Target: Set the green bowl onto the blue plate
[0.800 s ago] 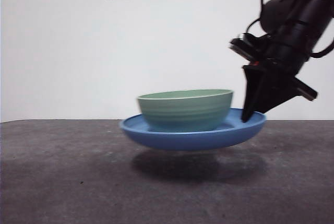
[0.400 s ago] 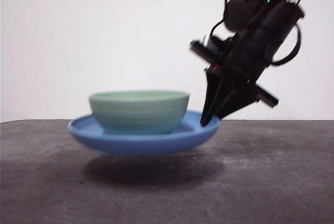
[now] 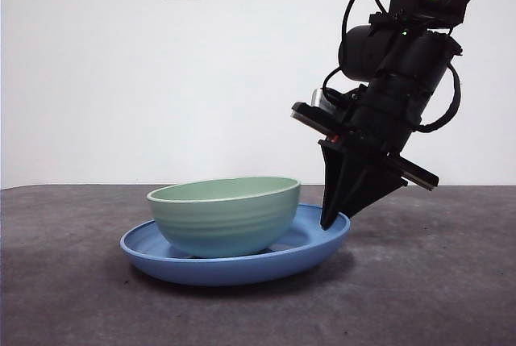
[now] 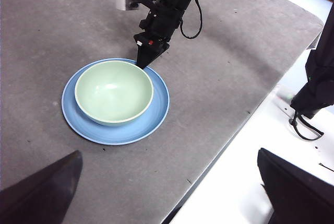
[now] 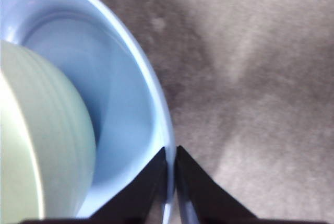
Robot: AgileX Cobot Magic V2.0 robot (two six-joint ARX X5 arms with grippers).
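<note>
Green bowl (image 3: 224,215) sits inside the blue plate (image 3: 316,245), tilted slightly, toward the plate's left side. Plate rests on the grey table (image 3: 435,281). Right gripper (image 3: 332,218) is clamped on the plate's right rim (jaws pinched either side of it). Left gripper (image 4: 167,192) hangs high above, jaws apart, holding nothing.
</note>
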